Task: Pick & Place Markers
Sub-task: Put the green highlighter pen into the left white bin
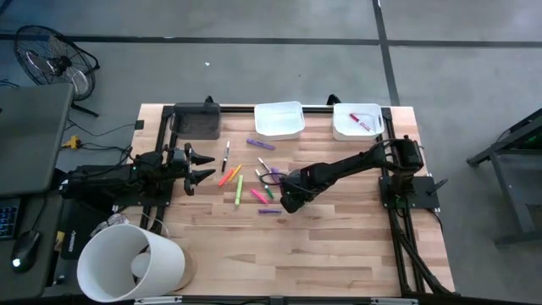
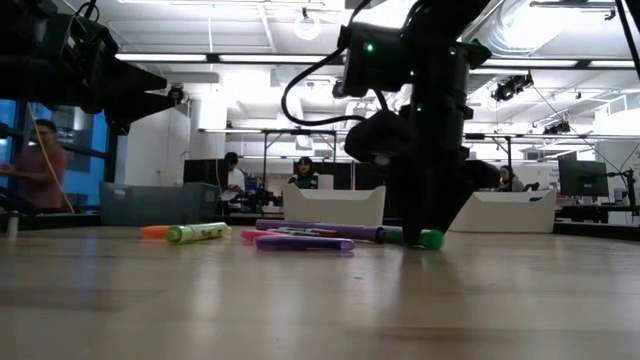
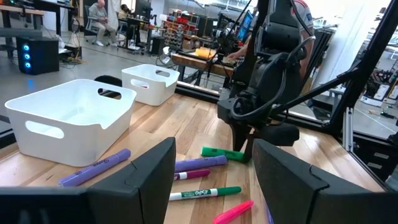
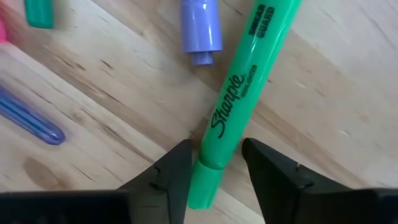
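Markers (image 1: 254, 182) lie scattered on the wooden table (image 1: 339, 246) around the right gripper (image 4: 214, 165), down among them, fingers straddling a green highlighter (image 4: 239, 99) without clearly clamping it. Left gripper (image 1: 201, 166) waits beside them, half open.

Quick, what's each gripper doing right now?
Left gripper: open, empty.
Right gripper: fingers around the green marker, not yet clamped.
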You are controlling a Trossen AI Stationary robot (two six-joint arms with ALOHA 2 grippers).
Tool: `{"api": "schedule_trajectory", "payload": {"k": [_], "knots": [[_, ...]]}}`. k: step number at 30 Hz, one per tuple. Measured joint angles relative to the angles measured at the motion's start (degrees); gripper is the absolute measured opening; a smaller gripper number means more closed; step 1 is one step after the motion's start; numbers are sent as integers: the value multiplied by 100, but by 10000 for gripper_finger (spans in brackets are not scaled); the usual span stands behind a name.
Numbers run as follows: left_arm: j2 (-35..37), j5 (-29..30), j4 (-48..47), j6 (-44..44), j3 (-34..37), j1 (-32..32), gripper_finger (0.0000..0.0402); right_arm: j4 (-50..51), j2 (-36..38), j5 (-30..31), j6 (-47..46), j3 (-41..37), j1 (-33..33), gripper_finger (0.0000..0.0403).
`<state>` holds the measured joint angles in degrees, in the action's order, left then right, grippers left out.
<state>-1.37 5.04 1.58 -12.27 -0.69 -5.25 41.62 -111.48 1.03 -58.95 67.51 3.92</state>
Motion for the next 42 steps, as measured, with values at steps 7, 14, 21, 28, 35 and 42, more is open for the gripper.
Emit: {"api": "schedule_trajectory", "payload": {"k": [7,14,21,28,35,42], "knots": [[2,0,-1,-2,0,0,211,253,0,-42,270,-1,-4,99],[2,-2,0,0,0,0,211,303,0,-56,493,-2,-17,62],[1,-2,0,-2,0,0,211,315,39,-135,500,-11,-22,70],[0,-2,-1,-1,0,2,211,792,343,-76,499,-61,-28,61],[0,-2,0,-2,0,0,211,1182,696,-4,499,-55,-44,67],[2,0,-2,0,0,2,211,1299,1297,190,498,-55,-91,64]]}}
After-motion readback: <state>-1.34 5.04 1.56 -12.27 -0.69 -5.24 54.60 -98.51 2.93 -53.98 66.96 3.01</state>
